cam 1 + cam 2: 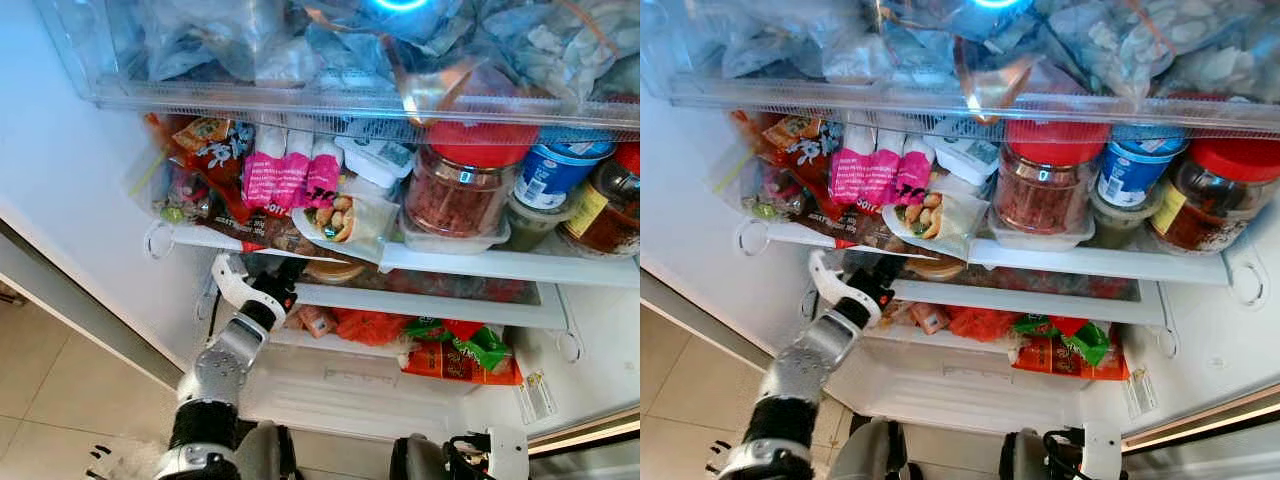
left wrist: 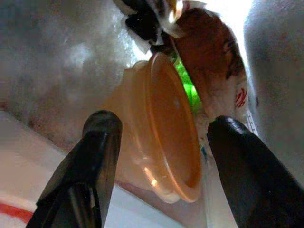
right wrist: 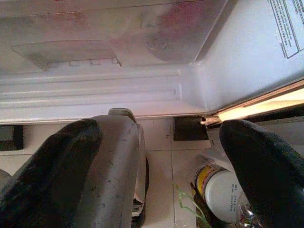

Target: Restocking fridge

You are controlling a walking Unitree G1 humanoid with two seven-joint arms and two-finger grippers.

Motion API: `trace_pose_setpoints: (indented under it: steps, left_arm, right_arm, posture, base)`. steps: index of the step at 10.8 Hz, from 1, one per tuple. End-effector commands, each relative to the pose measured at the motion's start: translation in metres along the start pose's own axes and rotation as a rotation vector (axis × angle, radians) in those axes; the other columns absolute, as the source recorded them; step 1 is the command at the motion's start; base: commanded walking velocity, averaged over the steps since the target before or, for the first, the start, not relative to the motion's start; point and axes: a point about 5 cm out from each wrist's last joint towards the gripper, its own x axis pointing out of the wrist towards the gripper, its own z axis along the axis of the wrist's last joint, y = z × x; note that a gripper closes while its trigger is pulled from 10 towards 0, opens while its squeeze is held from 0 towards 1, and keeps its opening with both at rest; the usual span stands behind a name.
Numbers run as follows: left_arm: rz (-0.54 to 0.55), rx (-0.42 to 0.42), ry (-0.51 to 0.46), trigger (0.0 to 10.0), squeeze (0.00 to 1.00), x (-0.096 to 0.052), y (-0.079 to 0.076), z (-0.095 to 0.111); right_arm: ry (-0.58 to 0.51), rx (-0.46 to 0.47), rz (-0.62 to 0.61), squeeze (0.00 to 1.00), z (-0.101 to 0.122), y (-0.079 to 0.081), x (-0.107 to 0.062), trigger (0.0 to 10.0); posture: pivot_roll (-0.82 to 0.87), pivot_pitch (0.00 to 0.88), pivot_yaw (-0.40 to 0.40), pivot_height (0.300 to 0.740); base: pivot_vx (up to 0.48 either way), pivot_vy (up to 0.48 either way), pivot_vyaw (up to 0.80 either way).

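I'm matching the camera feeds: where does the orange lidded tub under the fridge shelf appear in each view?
Left eye view: the orange tub sits just under the crowded shelf, left of centre, beside the left tool.
Right eye view: the same spot under the shelf, slightly further left.
Left wrist view: the tub is central, between the open black fingers.
Right wrist view: faces the fridge base and floor instead.
Shared landmark: the left tool.
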Motion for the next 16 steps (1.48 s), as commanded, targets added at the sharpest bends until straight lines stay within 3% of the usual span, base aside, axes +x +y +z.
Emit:
trace_pose_setpoints:
  steps: [1,6,9,12,13,15,16]
  left_arm:
    - [0.009,-0.011,0.011,10.0,0.0,0.001,0.004,-0.002]
    - [-0.044,0.064,0.125,10.0,0.0,-0.014,0.006,-0.007]
    - [-0.1,0.044,0.14,10.0,0.0,0.003,-0.003,-0.013]
    - [-0.102,0.037,0.149,10.0,0.0,0.008,-0.002,-0.016]
    - [-0.1,0.083,0.161,10.0,0.0,0.002,0.001,-0.015]
    - [-0.116,0.377,0.189,10.0,0.0,-0.016,-0.003,-0.012]
    - [-0.127,0.42,0.184,10.0,0.0,-0.02,-0.007,-0.01]
  right_arm:
    - [0.165,-0.012,0.001,0.0,-0.039,0.001,-0.013,10.0]
    - [0.174,-0.017,0.004,0.0,-0.041,0.002,-0.013,10.0]
    - [0.165,-0.018,0.002,0.0,-0.037,0.001,-0.012,10.0]
    - [0.168,-0.021,-0.001,0.0,-0.038,-0.001,-0.013,10.0]
    - [0.17,-0.021,0.0,0.0,-0.038,0.0,-0.013,10.0]
    - [0.172,-0.021,0.005,0.0,-0.038,0.002,-0.012,10.0]
    - [0.172,-0.022,0.007,0.0,-0.038,0.002,-0.012,10.0]
  posture:
    - [-0.04,0.179,0.043,0.635]
    - [-0.03,0.178,0.046,0.635]
    - [-0.05,0.168,0.044,0.635]
    - [-0.04,0.167,0.04,0.635]
    - [-0.04,0.166,0.041,0.635]
    - [-0.02,0.17,0.042,0.635]
    - [-0.02,0.17,0.042,0.635]
  base:
    - [0.0,0.0,0.0]
    - [0.0,0.0,0.0]
    - [0.0,0.0,0.0]
    - [0.0,0.0,0.0]
    - [0.0,0.0,0.0]
    - [0.0,0.0,0.0]
    - [0.0,0.0,0.0]
